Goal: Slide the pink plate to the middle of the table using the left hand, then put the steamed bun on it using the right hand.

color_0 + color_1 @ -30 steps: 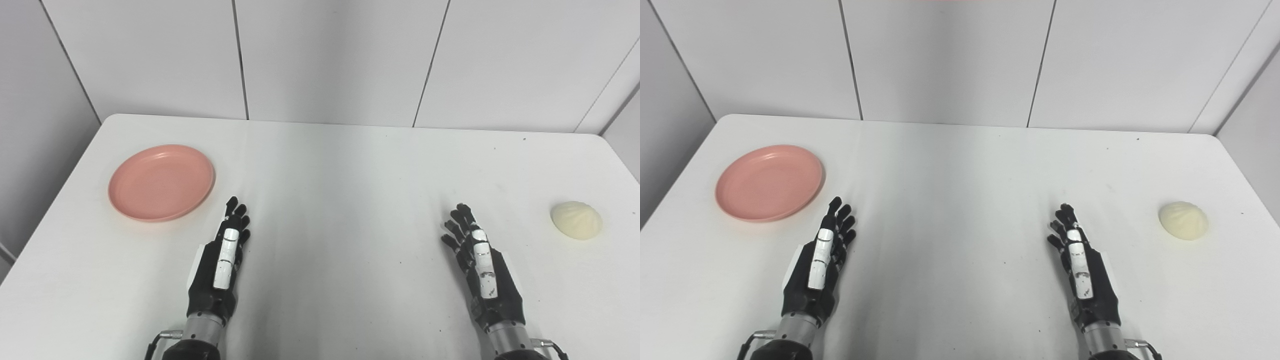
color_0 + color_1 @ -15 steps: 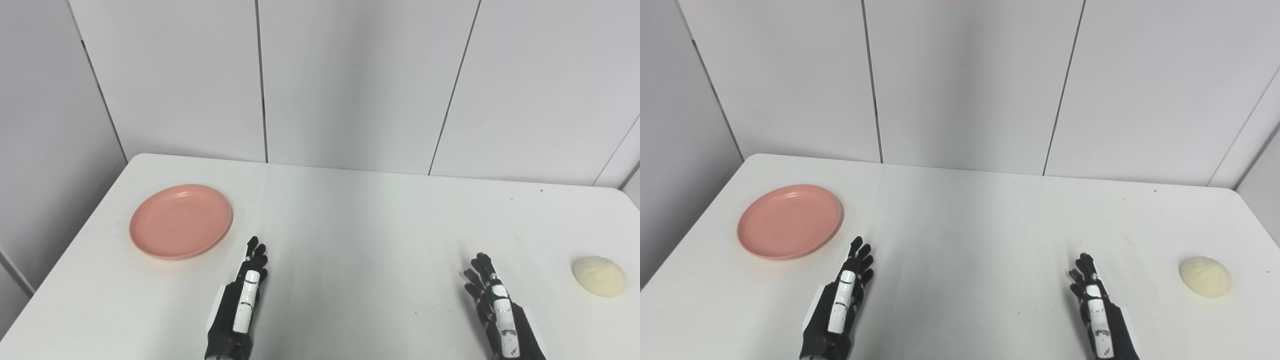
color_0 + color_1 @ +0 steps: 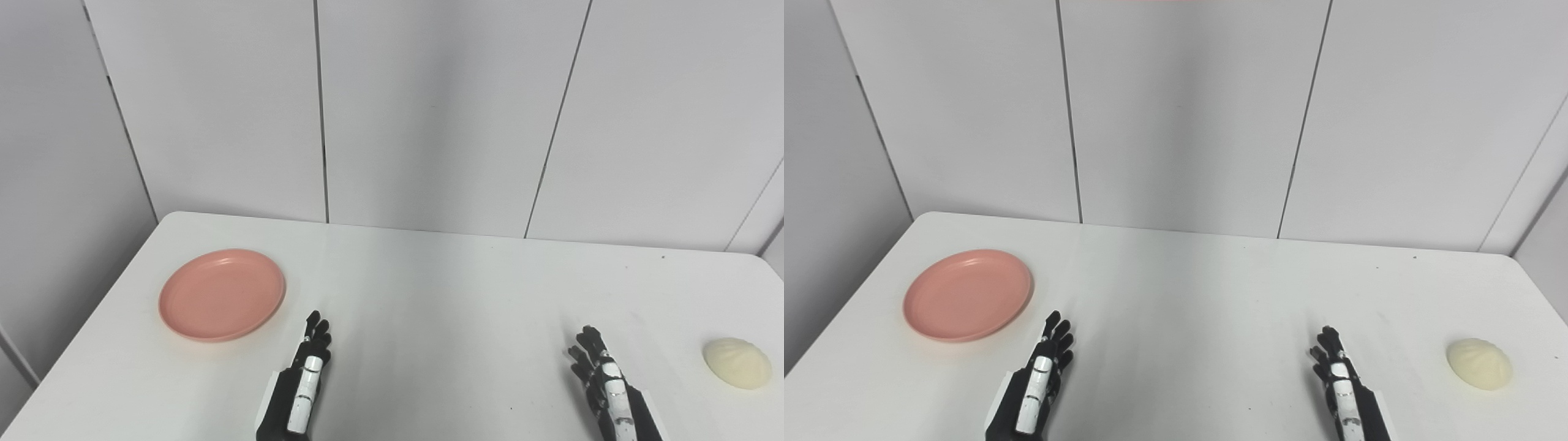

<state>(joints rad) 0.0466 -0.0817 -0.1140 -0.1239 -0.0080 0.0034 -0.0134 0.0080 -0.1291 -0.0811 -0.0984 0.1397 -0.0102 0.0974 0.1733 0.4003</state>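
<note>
Grey wall panels [image 3: 429,110] close off the far side of what you see, and below them the white table [image 3: 429,294] fills the lower half of both head views. Your largest object on it is the pink plate [image 3: 222,294], sitting flat near the far-left corner, well away from the middle of the table where you want it. Being round, it has no long axis to line up with, so any edge will serve for a push. Nothing rests in it.

Your left hand [image 3: 298,392] comes in at the bottom edge, palm side turned inward, fingers extended and apart, holding nothing. The plate lies ahead of it and to its left, near but not touching; its fingertips [image 3: 316,324] point up the table just beside the plate's near-right rim. This is the hand nearer the plate by a wide margin, so you would need to carry it leftward and forward past the rim before pushing the plate rightward toward the centre.

Your right hand [image 3: 1344,392] sits at the bottom right, likewise spread and empty. The steamed bun [image 3: 1479,364], a pale dome with a pleated top, lies to the right of that hand and about level with its fingertips, near the table's right edge and apart from it. Neither step of the task looks begun.
</note>
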